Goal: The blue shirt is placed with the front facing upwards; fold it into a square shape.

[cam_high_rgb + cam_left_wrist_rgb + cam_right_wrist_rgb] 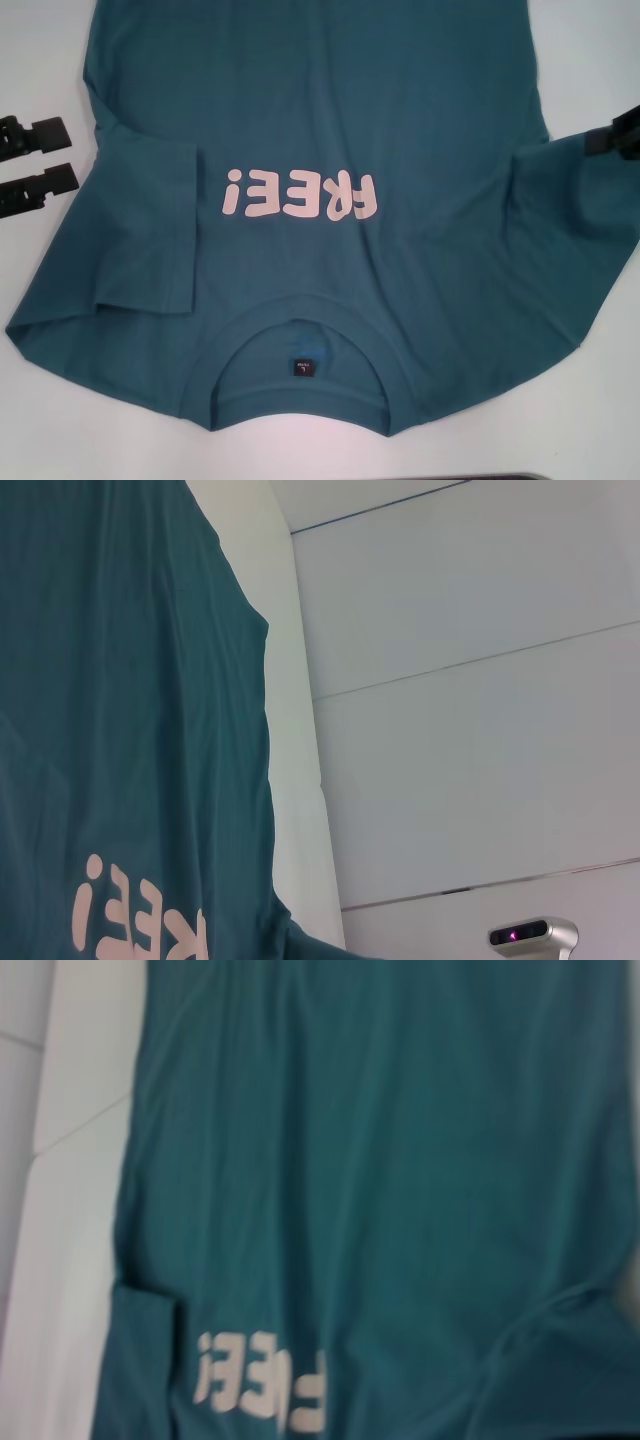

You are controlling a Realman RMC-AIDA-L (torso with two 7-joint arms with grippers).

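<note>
The blue shirt [330,120] lies flat on the white table, front up, with the pale pink "FREE!" print [300,195] in the middle. The ribbed collar with its small black label [302,367] is at the near edge. The sleeve on the left [150,230] is folded in over the body. The sleeve on the right [575,230] lies spread out. My left gripper [73,155] is open and empty on the table just left of the shirt. My right gripper [615,135] sits at the shirt's right edge, mostly out of view. The shirt also shows in the left wrist view [130,730] and the right wrist view [380,1180].
The white table [60,400] shows bare at the near left and near right corners. A dark strip [520,476] runs along the near edge. In the left wrist view, a small grey camera unit [532,936] shows against the white panels beyond the table.
</note>
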